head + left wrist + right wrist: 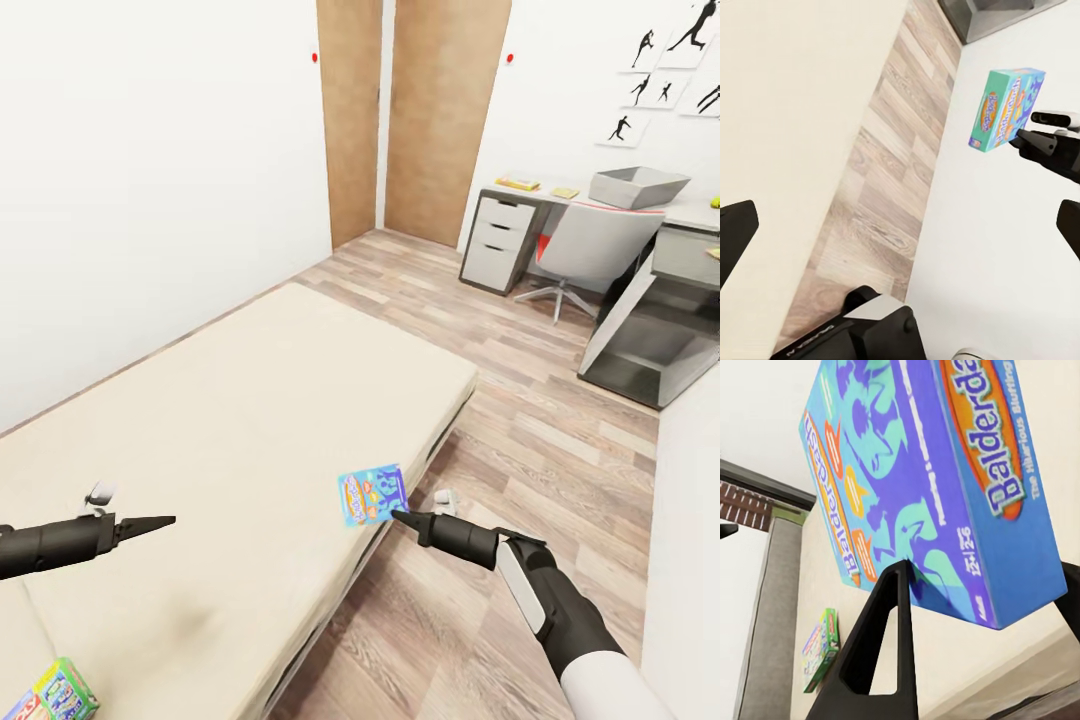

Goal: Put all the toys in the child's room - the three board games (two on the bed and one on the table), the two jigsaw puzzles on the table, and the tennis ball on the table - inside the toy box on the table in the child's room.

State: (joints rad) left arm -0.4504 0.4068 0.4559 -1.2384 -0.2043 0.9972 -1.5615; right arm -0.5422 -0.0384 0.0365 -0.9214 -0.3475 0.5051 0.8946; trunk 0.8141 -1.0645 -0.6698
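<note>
My right gripper [398, 516] is shut on a blue and orange board game [372, 495], holding it upright in the air over the bed's near right edge. In the right wrist view the box [930, 487] sits between the two fingers [886, 645]. The left wrist view shows the same box [1009, 105] held at its lower edge. My left gripper [160, 521] hovers open over the cream bed [250, 420], nothing in it. A second, green-edged board game [60, 695] lies on the bed at the near left. The grey toy box [638, 185] stands on the table [690, 212] at the far right.
A grey swivel chair [590, 245] is pushed against the table, with a drawer unit [497, 240] to its left. Flat yellowish items [518, 183] lie on the table's left end. Wood plank floor [520, 430] runs between bed and table. Two wooden doors [400, 110] stand in the far wall.
</note>
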